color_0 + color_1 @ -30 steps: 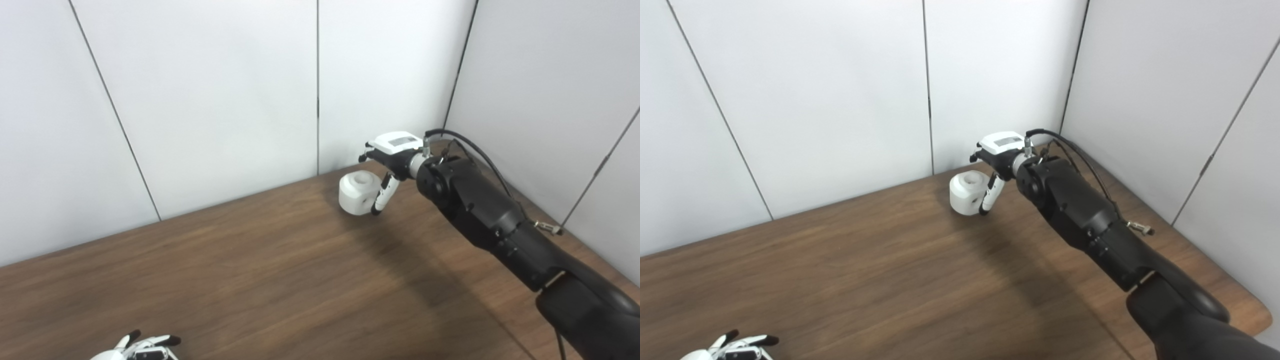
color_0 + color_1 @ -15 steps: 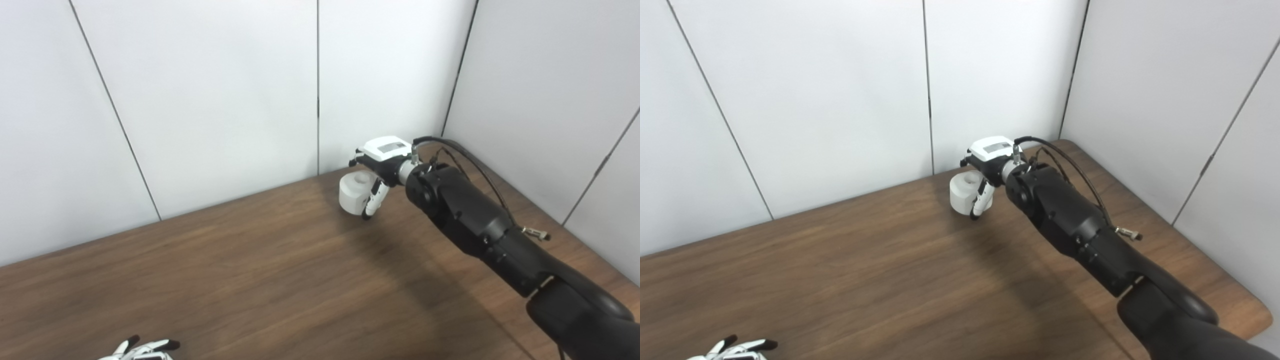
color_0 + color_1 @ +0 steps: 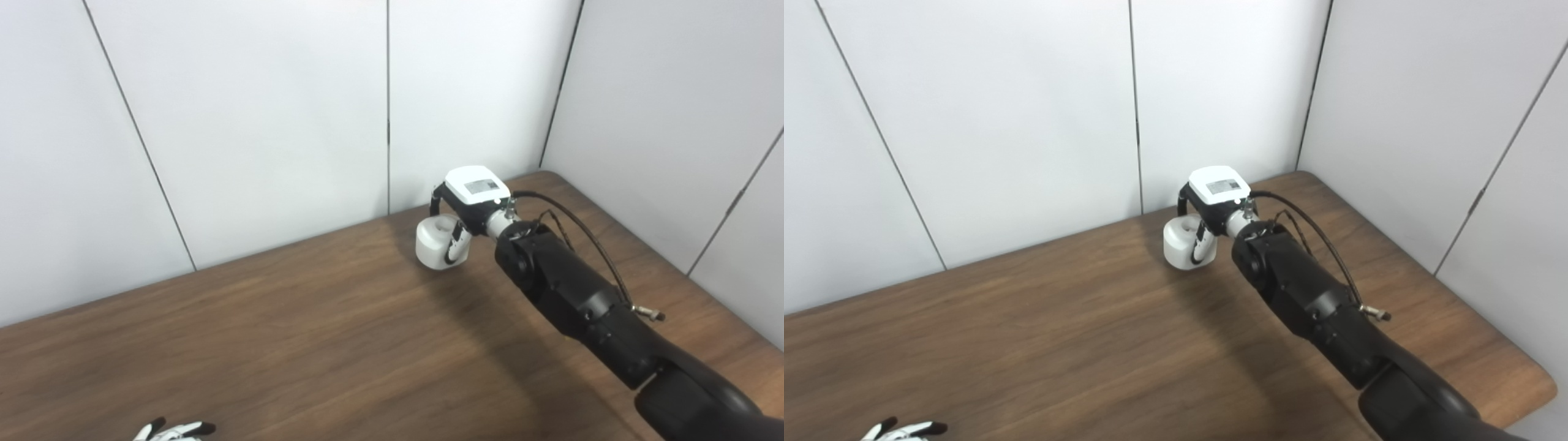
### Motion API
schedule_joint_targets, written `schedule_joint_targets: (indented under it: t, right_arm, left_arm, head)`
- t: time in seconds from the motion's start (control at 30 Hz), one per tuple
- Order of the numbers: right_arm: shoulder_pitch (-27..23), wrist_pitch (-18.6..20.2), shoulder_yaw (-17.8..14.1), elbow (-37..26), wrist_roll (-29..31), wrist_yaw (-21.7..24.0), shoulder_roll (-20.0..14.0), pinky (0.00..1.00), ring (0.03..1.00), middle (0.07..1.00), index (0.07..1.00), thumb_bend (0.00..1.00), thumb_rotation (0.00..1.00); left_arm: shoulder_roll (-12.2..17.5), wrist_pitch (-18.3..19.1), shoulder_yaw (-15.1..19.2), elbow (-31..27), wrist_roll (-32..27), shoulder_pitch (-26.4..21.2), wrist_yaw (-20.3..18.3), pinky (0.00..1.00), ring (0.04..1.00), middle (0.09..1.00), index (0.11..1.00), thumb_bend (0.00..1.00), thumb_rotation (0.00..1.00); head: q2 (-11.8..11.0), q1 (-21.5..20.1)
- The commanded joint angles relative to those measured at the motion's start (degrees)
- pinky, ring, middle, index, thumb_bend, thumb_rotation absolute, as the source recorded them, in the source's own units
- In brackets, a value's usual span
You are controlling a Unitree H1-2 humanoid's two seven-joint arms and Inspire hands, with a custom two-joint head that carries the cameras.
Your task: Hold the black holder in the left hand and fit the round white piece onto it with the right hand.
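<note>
White, black-tipped fingers (image 3: pixel 454 244) of the right hand (image 3: pixel 468 199) curl around the round white plastic piece (image 3: pixel 436 241), grasping it at the far edge of the brown wooden table (image 3: pixel 306 343). Only the left hand's (image 3: pixel 174 430) spread fingertips show, holding nothing visible.

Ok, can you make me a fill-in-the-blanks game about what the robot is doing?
1. The right hand is closed around the round ____ piece.
2. That piece is near the ____ edge of the wooden table.
3. Only the fingertips of the ____ hand peek in at the picture's bottom edge.

Missing words: white; far; left
</note>
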Motion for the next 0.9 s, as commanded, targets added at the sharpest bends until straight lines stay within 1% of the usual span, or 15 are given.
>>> schedule_joint_targets:
  t: [0.0,0.17,0.3,0.4,0.5,0.53,0.63,0.8,0.87]
  right_arm:
    - [-1.81,-0.96,-1.31,-1.64,0.61,-2.03,-0.94,0.85,0.874,0.819,0.481,0.52,0.13]
    - [-1.46,-0.96,-1.70,-2.71,1.41,-1.34,-1.42,0.86,0.882,0.827,0.481,0.52,0.13]
    - [-1.30,-0.75,-1.96,-4.06,1.70,-0.47,-1.85,0.86,0.880,0.835,0.480,0.52,0.13]
    - [-1.41,0.08,-2.44,-6.17,2.24,0.95,-1.76,0.91,0.897,0.854,0.480,0.52,0.13]
    - [-1.29,1.18,-3.05,-9.54,2.19,2.44,-1.28,0.97,0.939,0.876,0.480,0.52,0.13]
    - [-1.06,1.74,-3.37,-11.73,2.34,3.17,-0.83,0.97,0.944,0.879,0.480,0.52,0.13]
    - [-0.55,2.86,-3.75,-17.61,2.25,4.72,0.66,1.00,0.990,0.905,0.480,0.52,0.13]
    - [0.27,3.04,-4.01,-24.32,1.64,4.95,3.42,1.00,1.000,0.923,0.479,0.52,0.13]
    - [0.70,2.98,-4.03,-26.78,1.15,5.09,4.39,1.00,1.000,0.927,0.479,0.52,0.13]
  left_arm:
    - [0.52,-0.50,0.56,-2.06,-0.85,-0.87,0.79,1.00,0.862,0.826,0.483,0.51,0.04]
    - [0.34,-0.40,0.41,-2.08,-0.80,-0.99,0.67,1.00,0.864,0.828,0.483,0.51,0.04]
    - [0.14,-0.32,0.25,-1.78,-0.84,-1.46,0.59,1.00,0.864,0.828,0.483,0.51,0.04]
    - [-0.21,0.09,-0.04,-1.12,-0.73,-2.47,0.26,1.00,0.864,0.828,0.483,0.51,0.04]
    - [-0.54,0.35,-0.39,-0.35,-0.48,-3.56,0.02,1.00,0.867,0.829,0.483,0.51,0.04]
    - [-0.58,0.23,-0.57,0.14,-0.41,-4.11,0.01,1.00,0.868,0.829,0.483,0.51,0.04]
    - [-0.62,-0.18,-1.14,2.01,-0.04,-5.98,0.16,0.94,0.860,0.826,0.483,0.51,0.04]
    - [-0.91,-0.61,-1.94,4.84,0.19,-8.71,0.83,0.84,0.841,0.813,0.483,0.51,0.04]
    - [-1.26,-0.08,-2.16,5.38,0.51,-9.50,0.84,0.83,0.838,0.810,0.483,0.51,0.04]
  head:
    - [0.03,-0.06]
    - [0.19,-0.14]
    - [0.95,0.02]
    - [1.81,1.00]
    - [2.13,1.62]
    - [2.32,1.59]
    - [2.56,1.37]
    - [3.15,1.97]
    - [3.34,2.15]
